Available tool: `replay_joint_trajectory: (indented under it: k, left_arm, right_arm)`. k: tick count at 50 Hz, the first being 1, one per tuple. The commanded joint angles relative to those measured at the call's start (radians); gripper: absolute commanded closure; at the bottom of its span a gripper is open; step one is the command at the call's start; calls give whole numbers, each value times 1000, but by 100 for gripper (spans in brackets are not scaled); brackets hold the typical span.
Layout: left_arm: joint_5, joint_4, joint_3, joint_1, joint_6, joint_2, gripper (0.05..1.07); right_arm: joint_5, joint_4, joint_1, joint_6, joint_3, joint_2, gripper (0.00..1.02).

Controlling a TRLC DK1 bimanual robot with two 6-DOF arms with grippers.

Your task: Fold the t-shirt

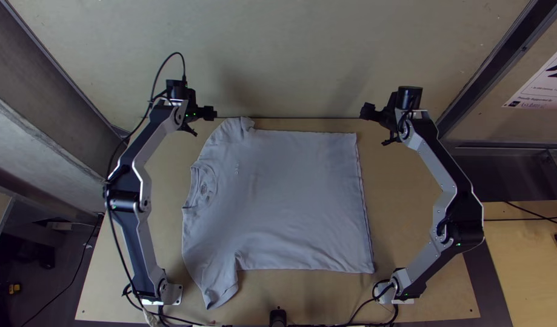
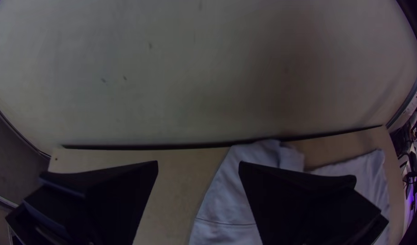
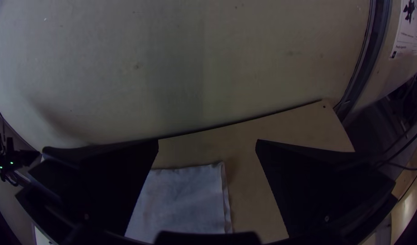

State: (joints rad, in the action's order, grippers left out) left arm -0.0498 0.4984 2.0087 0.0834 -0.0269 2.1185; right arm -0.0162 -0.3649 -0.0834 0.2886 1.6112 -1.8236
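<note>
top view: my left gripper gapes wide, empty, near 11 o'clock of the t-shirt; my right gripper, as wide and empty, near 2. the t-shirt lies spread, collar at 9, hem at 3, 11 o'clock sleeve rumpled. i judge all folding left.

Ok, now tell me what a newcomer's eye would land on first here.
Most likely the pale t-shirt, spread over the middle of the wooden table, its collar toward the left side. Next, probably the two open black grippers, left gripper and right gripper, near the table's far edge.
</note>
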Motion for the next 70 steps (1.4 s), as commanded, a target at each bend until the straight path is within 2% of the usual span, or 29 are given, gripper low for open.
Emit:
replay_joint_trajectory:
  k: [1,9,46,48,49,50,54,64,70]
  left_arm:
    - [-4,63,119,4,-16,103,31]
    - [-4,109,220,7,-19,205,31]
    - [5,51,271,55,-16,385,32]
    - [5,51,271,55,-13,390,40]
    - [5,49,272,55,-8,393,47]
    - [5,46,274,55,-5,396,56]
    - [7,46,274,55,4,403,105]
    - [10,124,269,44,-19,411,105]
    - [30,161,268,24,-41,402,105]
  right_arm:
    - [-8,-8,-4,40,35,-26,4]
    - [-8,-20,-15,47,32,-55,4]
    - [-7,-35,-47,60,44,-160,4]
    - [-7,-35,-47,61,49,-163,4]
    - [-7,-35,-47,61,49,-164,4]
    - [-7,-35,-47,61,50,-166,4]
    - [-7,-60,-46,66,65,-183,4]
    - [-7,-256,-46,101,188,-276,4]
    - [-7,-284,-46,113,220,-312,4]
